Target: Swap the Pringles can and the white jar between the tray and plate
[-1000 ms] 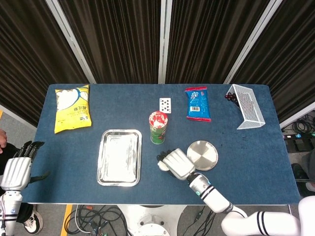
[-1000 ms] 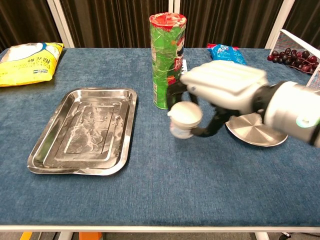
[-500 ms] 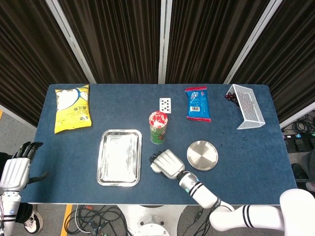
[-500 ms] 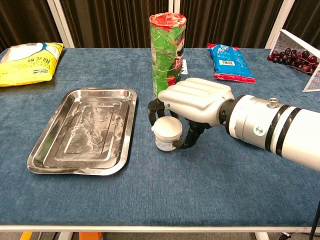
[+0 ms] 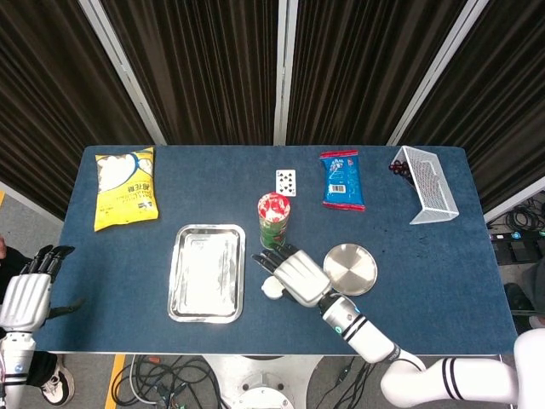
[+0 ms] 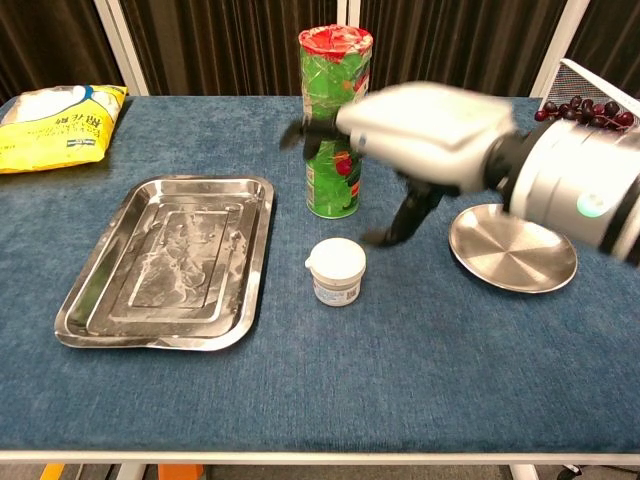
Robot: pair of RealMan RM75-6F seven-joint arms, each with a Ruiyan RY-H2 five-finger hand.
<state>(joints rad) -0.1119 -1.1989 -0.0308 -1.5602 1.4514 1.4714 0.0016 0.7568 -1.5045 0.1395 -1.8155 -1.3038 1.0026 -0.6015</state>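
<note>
Hovering open and empty above the white jar [image 6: 337, 270], the right hand [image 6: 420, 140] is holding nothing; the jar is standing on the table between tray [image 6: 75, 310] and plate [image 6: 513, 252], just before the Pringles can [image 6: 335, 120], seemingly parked mid-swap.

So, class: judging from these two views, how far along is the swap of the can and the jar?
Done: the white jar stands on the table between tray and plate, both bare. In hand: nothing; the right hand hovers open by the Pringles can, which stands on the cloth. Left: placing both items. The left hand hangs off the table.
</note>
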